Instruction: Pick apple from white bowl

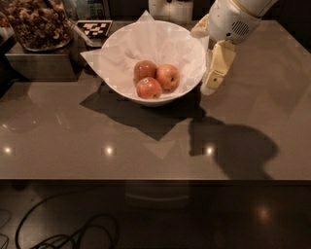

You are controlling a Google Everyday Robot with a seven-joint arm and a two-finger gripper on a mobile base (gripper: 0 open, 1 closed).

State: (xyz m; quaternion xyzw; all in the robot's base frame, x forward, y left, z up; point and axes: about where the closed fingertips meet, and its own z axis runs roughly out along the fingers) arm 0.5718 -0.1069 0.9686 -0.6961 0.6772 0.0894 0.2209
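Observation:
The white bowl [116, 46], lined with crumpled white paper, stands at the back middle of the brown table. Three apples lie in it. The apple [168, 77], lighter with a pale yellowish blush, is the right one. A darker red apple [145, 69] lies to its left and an apple with a small sticker [148, 89] in front. My gripper [202, 63] hangs from the white arm at the upper right, just beside the bowl's right rim and above the table. Its two pale fingers [218, 65] are spread apart and hold nothing.
A glass container of brown snacks [36, 22] sits on a metal box [41, 65] at the back left. A black-and-white tag [95, 27] lies behind the bowl. White objects [170, 7] stand at the back edge. Cables [73, 233] lie on the floor below the table's front edge.

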